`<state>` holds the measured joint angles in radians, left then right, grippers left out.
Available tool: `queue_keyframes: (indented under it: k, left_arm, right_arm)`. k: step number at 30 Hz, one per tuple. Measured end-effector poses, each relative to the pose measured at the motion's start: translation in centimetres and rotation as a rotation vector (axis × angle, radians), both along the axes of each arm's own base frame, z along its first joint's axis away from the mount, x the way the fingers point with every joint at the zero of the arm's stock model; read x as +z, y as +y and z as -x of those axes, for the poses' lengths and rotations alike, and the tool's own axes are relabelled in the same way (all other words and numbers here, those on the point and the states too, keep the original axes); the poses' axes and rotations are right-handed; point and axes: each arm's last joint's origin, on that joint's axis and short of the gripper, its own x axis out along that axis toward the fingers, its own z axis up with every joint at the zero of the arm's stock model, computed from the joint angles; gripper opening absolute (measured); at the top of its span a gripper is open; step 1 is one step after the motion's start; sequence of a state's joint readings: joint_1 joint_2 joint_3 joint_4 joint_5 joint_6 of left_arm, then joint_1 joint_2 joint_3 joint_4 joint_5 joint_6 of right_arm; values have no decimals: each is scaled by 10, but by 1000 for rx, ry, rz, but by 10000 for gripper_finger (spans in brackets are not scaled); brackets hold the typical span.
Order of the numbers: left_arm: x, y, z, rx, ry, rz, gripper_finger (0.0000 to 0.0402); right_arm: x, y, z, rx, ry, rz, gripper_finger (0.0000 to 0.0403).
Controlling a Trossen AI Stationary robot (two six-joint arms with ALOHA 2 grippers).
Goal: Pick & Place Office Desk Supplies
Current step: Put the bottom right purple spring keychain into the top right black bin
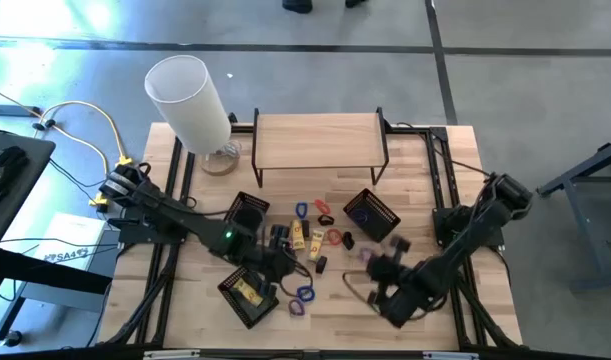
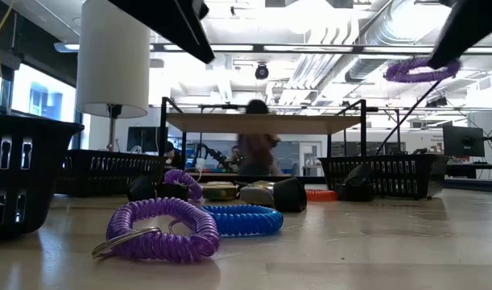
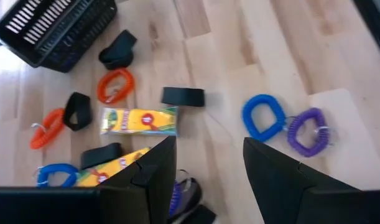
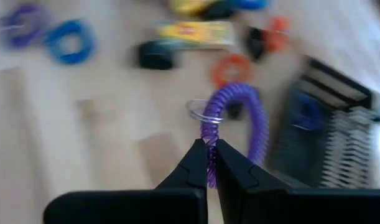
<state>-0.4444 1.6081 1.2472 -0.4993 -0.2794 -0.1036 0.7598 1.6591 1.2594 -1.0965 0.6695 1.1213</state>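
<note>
On wood table [image 1: 435,310], scattered supplies [image 1: 310,240].

Only part of a word, "SAFE", can be read on the white sheet [image 1: 73,248] beside the table.

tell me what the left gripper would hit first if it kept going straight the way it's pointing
Probably bare tabletop. The left gripper stands open, and the gap between its fingers lines up with empty wood, between the black clip and the blue coil band. Depth is hard to judge, so the clip could be grazed.
</note>
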Motion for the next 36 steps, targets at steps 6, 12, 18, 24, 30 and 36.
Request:
queue_keyframes:
  k: [6,12,18,24,30,36]
  left_arm:
    - [-1,16,-7,-45,26,22,177]
    - [-10,21,-5,-43,72,67,177]
    - [-16,14,1,-29,113,85,177]
    - [-17,-7,12,-66,134,99,177]
    - [-16,-31,25,-54,110,75,177]
    - [-16,-46,34,-63,85,50,177]
  right_arm:
    - [9,-42,5,-269,106,69,3]
    - [-5,-90,-10,-472,256,22,3]
    - [-28,-119,-24,-496,287,-81,3]
    - [-39,-135,-28,-542,282,-126,3]
    - [-51,-143,-26,-581,299,-197,33]
    - [-52,-144,-26,-573,282,-162,132]
